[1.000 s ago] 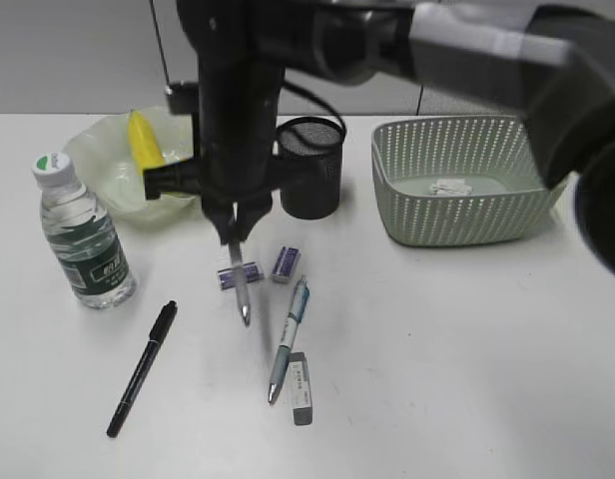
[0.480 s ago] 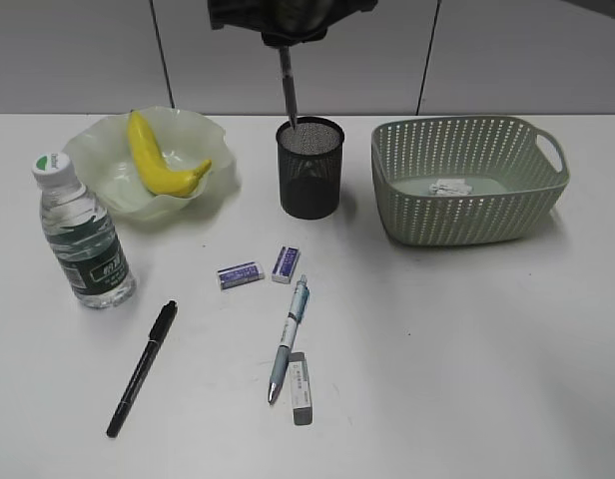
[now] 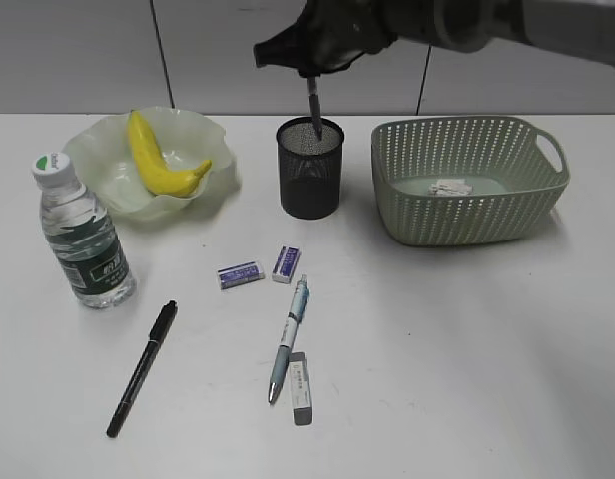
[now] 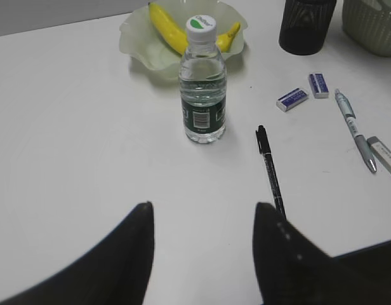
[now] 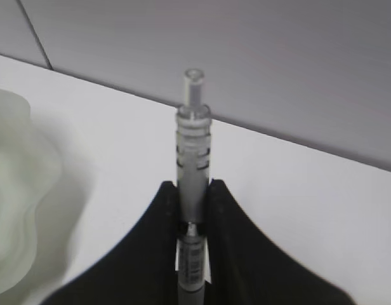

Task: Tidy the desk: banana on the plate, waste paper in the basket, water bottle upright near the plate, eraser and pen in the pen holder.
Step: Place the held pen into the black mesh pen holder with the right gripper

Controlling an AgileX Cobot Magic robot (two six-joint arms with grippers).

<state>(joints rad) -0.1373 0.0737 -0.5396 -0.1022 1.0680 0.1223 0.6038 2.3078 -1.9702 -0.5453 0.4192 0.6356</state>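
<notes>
My right gripper is shut on a grey pen held upright, its tip at the mouth of the black mesh pen holder. On the desk lie a blue-grey pen, a black pen, two purple erasers and a grey eraser. The banana lies in the plate. The water bottle stands upright beside it. Waste paper lies in the basket. My left gripper is open and empty, high over the desk.
The black pen's near end shows right by my left gripper's right finger in the left wrist view. The loose pens and erasers are spread in front of the pen holder, between the bottle and the basket. The plate's rim shows at the left of the right wrist view.
My right gripper has lifted the grey pen from beside the purple erasers, carried it back over the pen holder and lowered its tip to the rim. The left gripper has not moved.
</notes>
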